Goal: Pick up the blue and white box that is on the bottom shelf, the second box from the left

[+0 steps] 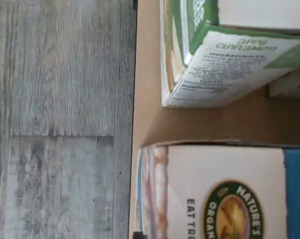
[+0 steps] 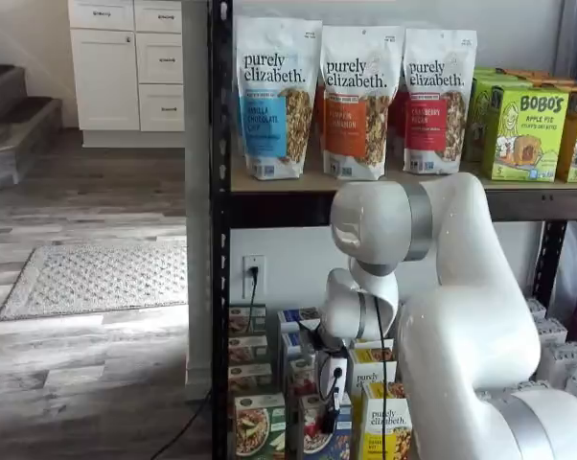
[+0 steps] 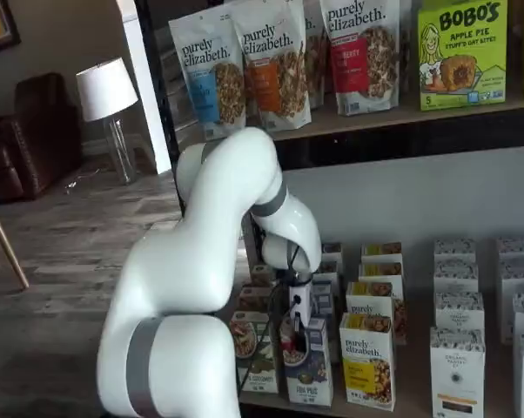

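The blue and white box [image 2: 317, 433] stands at the front of its row on the bottom shelf [image 3: 401, 409], between a green carton [image 2: 259, 428] and a yellow "purely elizabeth" carton [image 2: 386, 428]. It also shows in a shelf view [image 3: 312, 373]. My gripper [image 2: 330, 420] hangs low over this box's top front, and its black fingers overlap the box in both shelf views [image 3: 291, 338]. No gap between the fingers shows, so I cannot tell whether they hold the box. The wrist view looks down on the box's white and blue top [image 1: 225, 194], with the green carton [image 1: 215, 59] beside it.
More rows of small cartons fill the bottom shelf, white ones [image 3: 458, 366] to the right. Tall granola bags [image 2: 351, 101] and green Bobo's boxes [image 2: 523, 129] stand on the upper level. A black rack post [image 2: 220, 240] stands left of the cartons. Grey plank floor [image 1: 60, 119] borders the shelf edge.
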`<state>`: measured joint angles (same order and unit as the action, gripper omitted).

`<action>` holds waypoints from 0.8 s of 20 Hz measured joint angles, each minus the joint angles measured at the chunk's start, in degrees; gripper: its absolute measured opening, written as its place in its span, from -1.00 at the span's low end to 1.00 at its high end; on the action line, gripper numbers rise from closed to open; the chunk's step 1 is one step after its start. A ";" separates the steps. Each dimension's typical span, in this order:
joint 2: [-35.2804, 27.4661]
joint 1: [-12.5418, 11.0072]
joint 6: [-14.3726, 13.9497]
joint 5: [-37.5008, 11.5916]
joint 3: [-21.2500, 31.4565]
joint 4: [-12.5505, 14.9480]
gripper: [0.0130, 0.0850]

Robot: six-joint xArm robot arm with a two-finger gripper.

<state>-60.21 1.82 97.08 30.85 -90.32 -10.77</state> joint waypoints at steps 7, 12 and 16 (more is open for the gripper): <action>0.50 0.06 -0.12 -0.47 0.77 0.11 0.33; 0.86 0.08 -0.44 -0.18 1.12 0.49 0.11; 1.52 -0.05 -0.30 0.03 1.84 0.45 -0.11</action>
<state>-58.68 1.77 96.79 30.88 -88.48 -10.32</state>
